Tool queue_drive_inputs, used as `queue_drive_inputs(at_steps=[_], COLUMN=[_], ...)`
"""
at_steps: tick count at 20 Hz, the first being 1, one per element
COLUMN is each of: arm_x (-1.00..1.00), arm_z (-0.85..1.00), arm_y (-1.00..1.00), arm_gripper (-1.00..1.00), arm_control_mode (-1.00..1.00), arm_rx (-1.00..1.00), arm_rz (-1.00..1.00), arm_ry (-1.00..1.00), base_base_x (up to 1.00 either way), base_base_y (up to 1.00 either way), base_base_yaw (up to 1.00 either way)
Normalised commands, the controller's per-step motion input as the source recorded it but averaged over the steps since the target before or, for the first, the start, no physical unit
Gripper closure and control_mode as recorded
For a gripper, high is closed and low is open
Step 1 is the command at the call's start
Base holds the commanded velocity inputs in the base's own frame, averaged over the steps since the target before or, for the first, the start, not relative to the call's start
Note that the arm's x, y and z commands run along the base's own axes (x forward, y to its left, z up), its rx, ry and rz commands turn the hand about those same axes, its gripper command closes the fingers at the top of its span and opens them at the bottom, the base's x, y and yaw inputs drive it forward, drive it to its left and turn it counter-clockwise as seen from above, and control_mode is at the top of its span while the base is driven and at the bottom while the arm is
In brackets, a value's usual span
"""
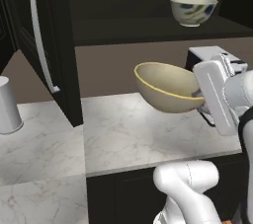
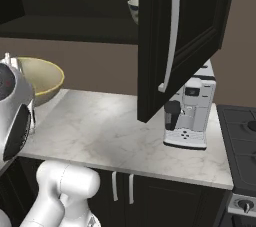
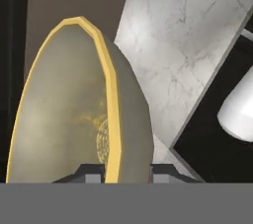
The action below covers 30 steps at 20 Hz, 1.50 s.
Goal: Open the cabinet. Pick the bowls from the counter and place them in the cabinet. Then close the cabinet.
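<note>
- We are seeing the pincer [image 3: 118, 171] gripping the tan-yellow bowl [image 1: 168, 88] by its golden rim, one fingertip on each side of the wall, at the 6 o'clock edge of the hand view.
- We are finding that bowl tilted and lifted clear of the worktop [image 1: 128, 134], its mouth facing toward 1 o'clock in the left base view.
- We are noting the off-white bowl [image 1: 193, 10] with blue-green marks sitting upright on the shelf inside the cabinet [image 1: 148, 25], toward 1 o'clock from the held bowl.
- We are seeing both cabinet doors standing open, the left door [image 1: 42, 40] at 10 o'clock and the right door [image 2: 182, 36] swung out over the worktop.
- We are spotting a grey-white cup [image 1: 7, 105] at 9 o'clock in the left base view and a coffee machine [image 2: 190, 113] under the right door.
</note>
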Motion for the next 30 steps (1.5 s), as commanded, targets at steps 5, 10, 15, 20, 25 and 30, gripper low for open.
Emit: queue_drive_inputs(at_steps=[5, 10, 15, 20, 25, 30], arm_x=[-0.13, -0.01, 0.02, 0.25, 0.45, 0.51], arm_z=[0.68, 0.6, 0.47, 0.35, 0.04, -0.08], arm_y=[0.0, 0.0, 0.0, 0.0, 0.0, 0.0], arm_gripper=[1.0, 1.0, 1.0, 1.0, 1.0, 1.0], arm_control_mode=[-1.0, -1.0, -1.0, -1.0, -1.0, -1.0], arm_rx=[-0.1, -0.12, -0.05, 0.0, 0.0, 0.0], arm_rz=[-0.05, -0.07, -0.04, 0.0, 0.0, 0.0], arm_ry=[-0.29, -0.28, -0.11, 0.0, 0.0, -0.02], base_base_x=[0.0, 0.0, 0.0, 0.0, 0.0, 0.0], base_base_y=[0.0, 0.0, 0.0, 0.0, 0.0, 0.0], base_base_yaw=[0.0, 0.0, 0.0, 0.0, 0.0, 0.0])
